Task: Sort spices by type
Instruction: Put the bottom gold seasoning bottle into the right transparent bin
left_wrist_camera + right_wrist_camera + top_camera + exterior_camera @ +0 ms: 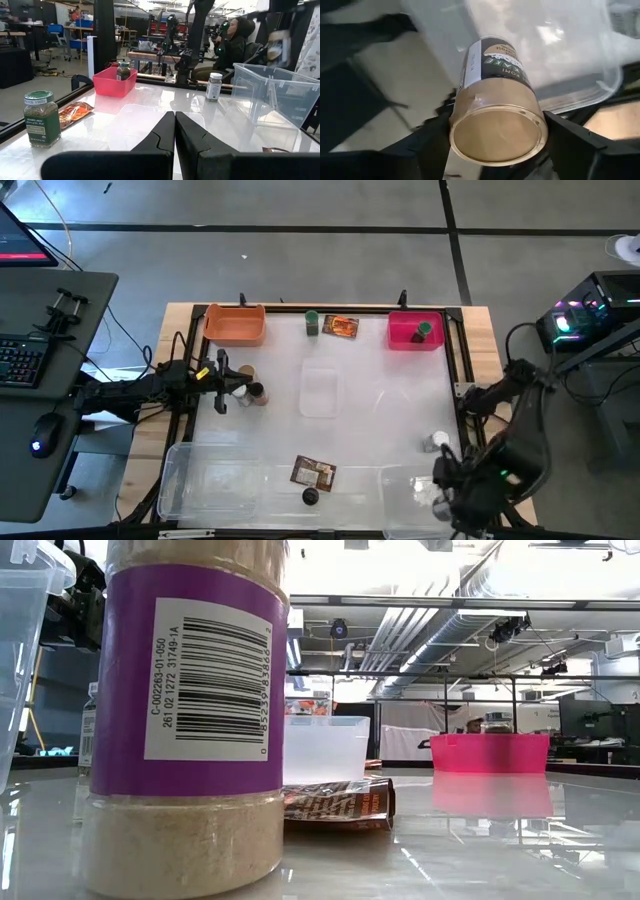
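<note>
Spice jar (495, 105) between right fingers (427, 145).

Between the right gripper's (495, 142) matt black plastic fingers sits a clear, smooth plastic jar of tan powder (496, 107), its dark paper label glossy; just beyond it lies a clear glossy plastic tray (560, 55). Ahead of the left gripper's (175, 131) matt dark plastic fingers, pressed together, the white tabletop (130, 120) is smooth and glossy, mirroring the room. On it, to one side of those fingers, stands a glass-like green-lidded jar with a green paper label (41, 118), beside a shiny orange-brown foil packet (75, 113) and a glossy pink plastic bin (114, 81).
</note>
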Robot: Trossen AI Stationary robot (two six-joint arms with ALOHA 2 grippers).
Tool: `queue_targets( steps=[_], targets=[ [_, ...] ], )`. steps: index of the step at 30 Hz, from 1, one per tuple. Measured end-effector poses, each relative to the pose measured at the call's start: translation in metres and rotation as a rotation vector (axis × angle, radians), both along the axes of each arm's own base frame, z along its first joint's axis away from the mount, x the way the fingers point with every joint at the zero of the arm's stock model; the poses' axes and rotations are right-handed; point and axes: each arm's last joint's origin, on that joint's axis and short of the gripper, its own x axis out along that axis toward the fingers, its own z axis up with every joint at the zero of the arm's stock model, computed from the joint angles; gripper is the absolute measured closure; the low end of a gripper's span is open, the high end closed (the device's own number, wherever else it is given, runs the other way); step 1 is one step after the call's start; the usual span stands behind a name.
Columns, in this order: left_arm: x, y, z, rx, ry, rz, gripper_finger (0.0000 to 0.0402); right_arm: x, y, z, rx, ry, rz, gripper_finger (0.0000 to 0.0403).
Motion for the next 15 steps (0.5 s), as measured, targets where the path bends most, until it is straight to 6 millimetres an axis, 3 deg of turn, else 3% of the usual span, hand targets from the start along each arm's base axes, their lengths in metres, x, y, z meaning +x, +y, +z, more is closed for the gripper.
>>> queue_targets(
  steps=[6,9,12,15],
  targets=[
    [0.000,0.000,0.000,0.000,0.000,0.000,0.0401,0.006,0.013,-0.043,-0.092,0.154,0.004,0.0130],
    [0.000,0.000,0.000,0.000,0.000,0.000,0.0401,0.010,0.015,-0.054,-0.116,0.167,0.013,0.0130],
    [0.000,0.000,0.000,0.000,0.000,0.000,0.0401,0.018,0.012,-0.044,-0.114,0.077,0.012,0.0130],
    [0.000,0.000,0.000,0.000,0.001,0.000,0.0401,0.031,0.000,-0.016,-0.127,-0.092,-0.041,0.0130]
  ],
)
